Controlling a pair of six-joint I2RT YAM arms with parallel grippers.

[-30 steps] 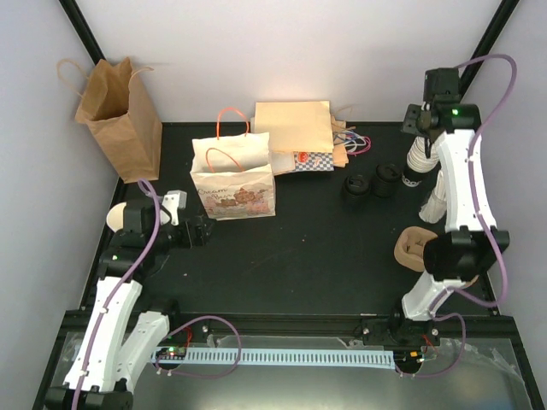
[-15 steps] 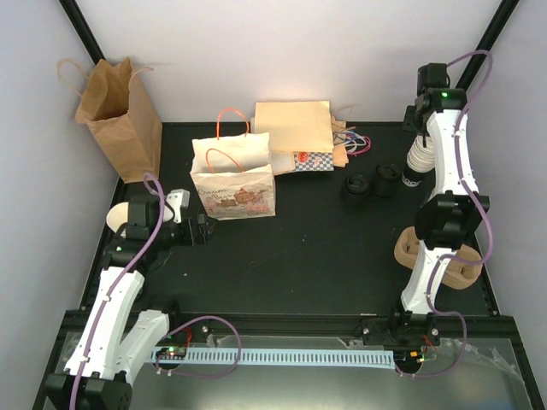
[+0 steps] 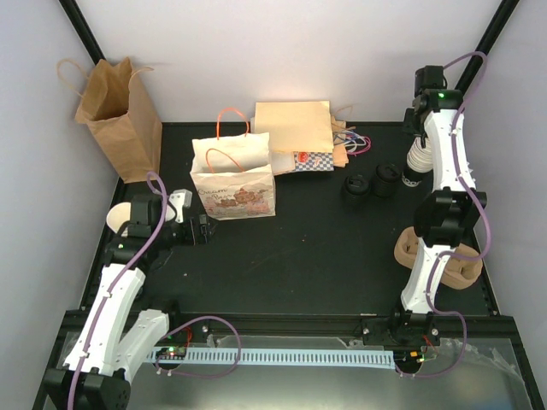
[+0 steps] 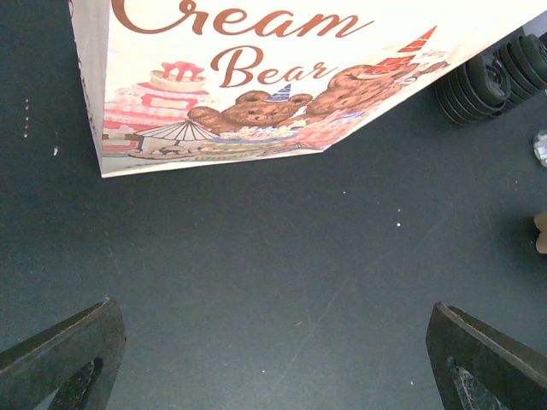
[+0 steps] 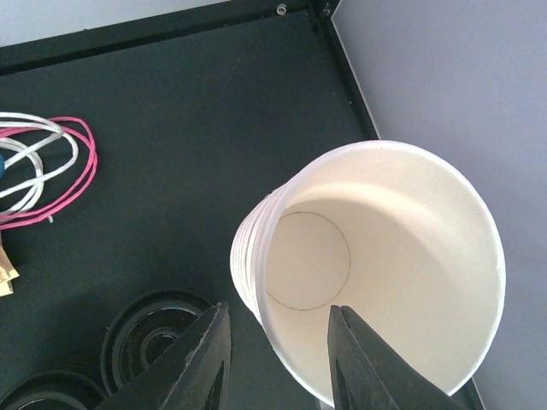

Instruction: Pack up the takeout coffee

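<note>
"Cream Bear" bag (image 4: 256, 77), left claw (image 4: 273, 312) agape, empty, right claw (image 5: 278, 314) astride cup (image 5: 410, 256), grip unclear

On the surface (image 3: 308, 248), a paper bag (image 3: 120, 120) is standing far left, with a printed bag (image 3: 232, 179) to its right and flat bags (image 3: 295, 137) lying behind that. Loose lids (image 3: 356, 186) are sitting further right, beside stacked cups (image 3: 414, 166), whose rim the right tool (image 5: 278, 309) is straddling.
</note>
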